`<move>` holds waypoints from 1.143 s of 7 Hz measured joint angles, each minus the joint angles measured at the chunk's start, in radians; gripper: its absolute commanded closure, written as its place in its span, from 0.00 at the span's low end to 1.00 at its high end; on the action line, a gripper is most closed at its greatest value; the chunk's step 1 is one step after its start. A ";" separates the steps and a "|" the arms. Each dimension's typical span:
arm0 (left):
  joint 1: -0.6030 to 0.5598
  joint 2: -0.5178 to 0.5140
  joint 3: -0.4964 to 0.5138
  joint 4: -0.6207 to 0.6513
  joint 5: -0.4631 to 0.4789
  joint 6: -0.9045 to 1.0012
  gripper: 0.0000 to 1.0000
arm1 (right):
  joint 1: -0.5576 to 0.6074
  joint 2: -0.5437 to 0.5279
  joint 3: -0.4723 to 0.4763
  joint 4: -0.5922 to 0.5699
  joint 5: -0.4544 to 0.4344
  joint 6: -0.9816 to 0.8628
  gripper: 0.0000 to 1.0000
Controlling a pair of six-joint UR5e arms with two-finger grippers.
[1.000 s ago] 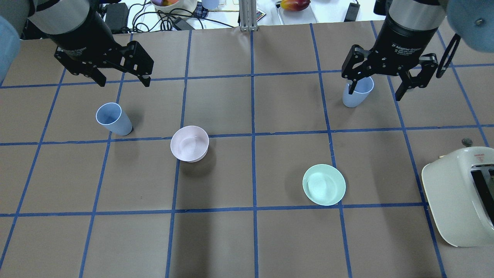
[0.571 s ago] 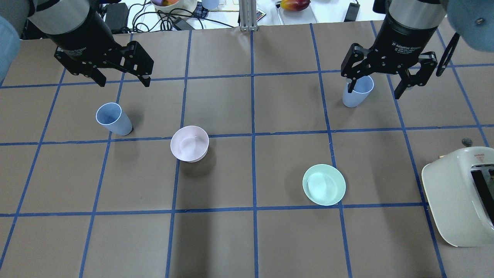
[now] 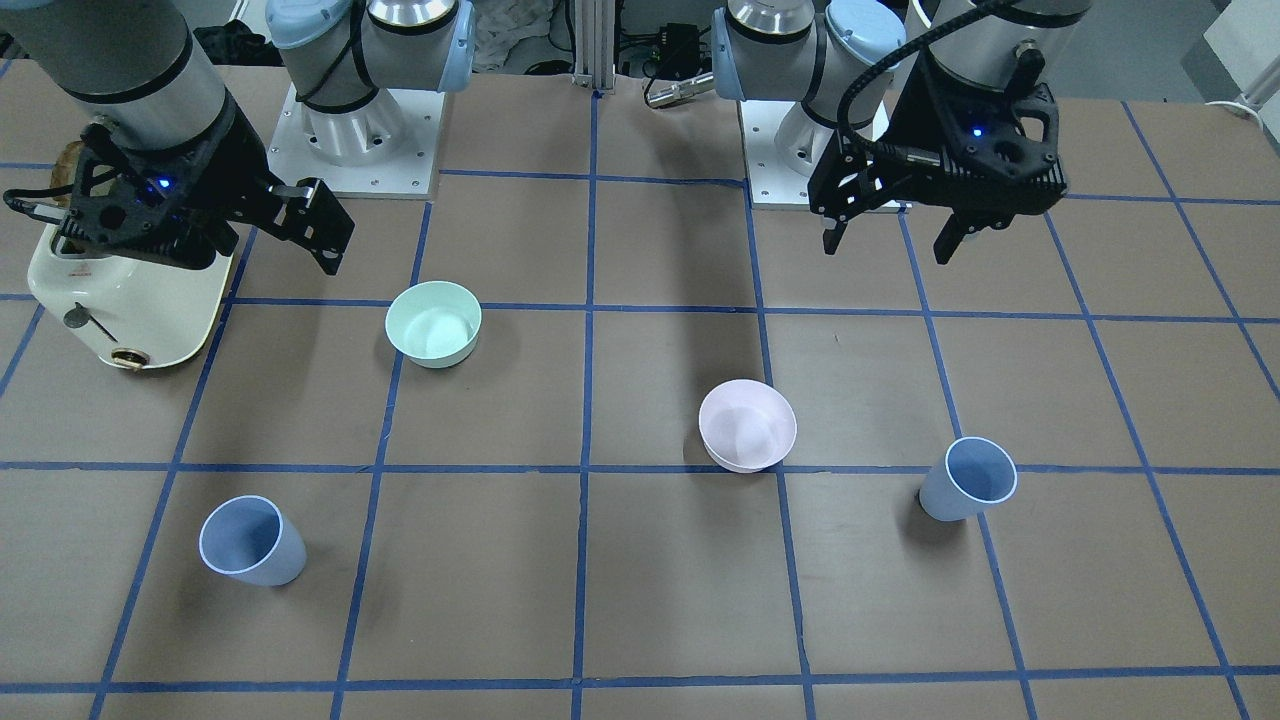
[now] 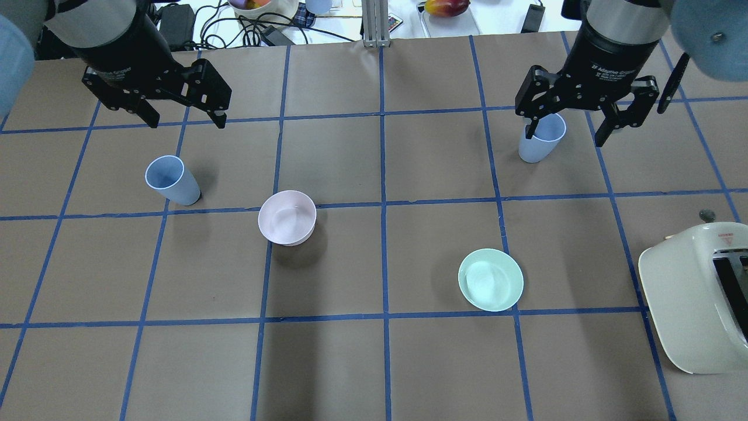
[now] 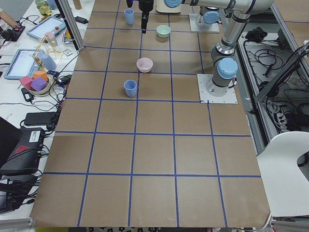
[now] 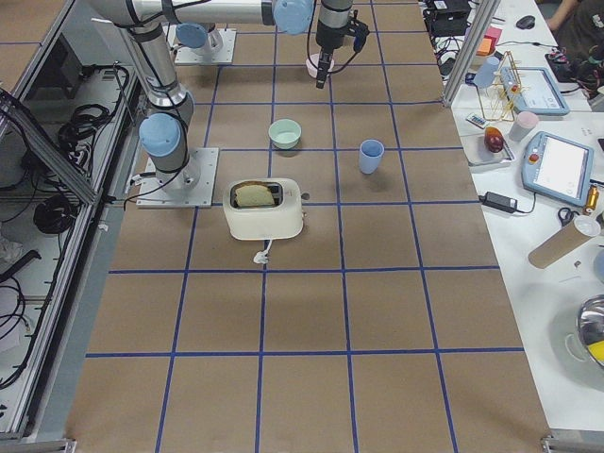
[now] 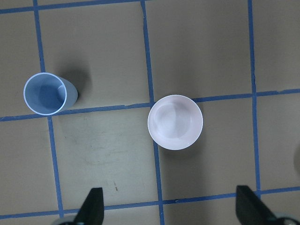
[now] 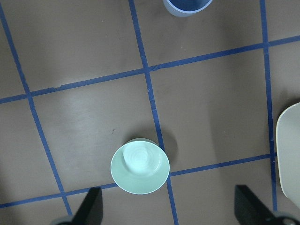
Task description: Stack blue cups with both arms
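Two pale blue cups stand upright and apart on the brown table. One cup (image 4: 172,180) (image 3: 968,480) (image 7: 45,93) is on my left side. The other cup (image 4: 540,140) (image 3: 250,540) (image 8: 187,5) is on my right side. My left gripper (image 4: 186,123) (image 3: 888,250) (image 7: 171,211) is open and empty, high above the table, nearer the robot's base than its cup. My right gripper (image 4: 564,139) (image 3: 215,250) (image 8: 171,208) is open and empty, also high. It overlaps its cup only in the overhead view; the front view shows them well apart.
A pale pink bowl (image 4: 287,217) (image 3: 747,425) sits near the middle, right of the left cup. A mint-green bowl (image 4: 490,279) (image 3: 433,322) sits on my right side. A cream toaster (image 4: 695,298) (image 3: 130,300) stands at the right edge, under my right arm.
Both grippers have shifted slightly toward the top of the overhead view, the right one also a little to the left. The cups and bowls have not moved.
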 measured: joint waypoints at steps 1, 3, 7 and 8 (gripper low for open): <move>0.029 -0.032 0.000 0.009 0.009 0.013 0.00 | -0.001 0.003 -0.002 -0.012 0.000 -0.009 0.00; 0.129 -0.148 -0.016 0.098 0.014 0.086 0.00 | -0.016 0.045 -0.001 -0.125 -0.001 -0.105 0.00; 0.229 -0.348 -0.122 0.279 0.026 0.127 0.35 | -0.208 0.254 -0.007 -0.348 0.012 -0.403 0.00; 0.235 -0.372 -0.157 0.342 0.039 0.128 0.86 | -0.220 0.314 -0.008 -0.415 0.013 -0.423 0.00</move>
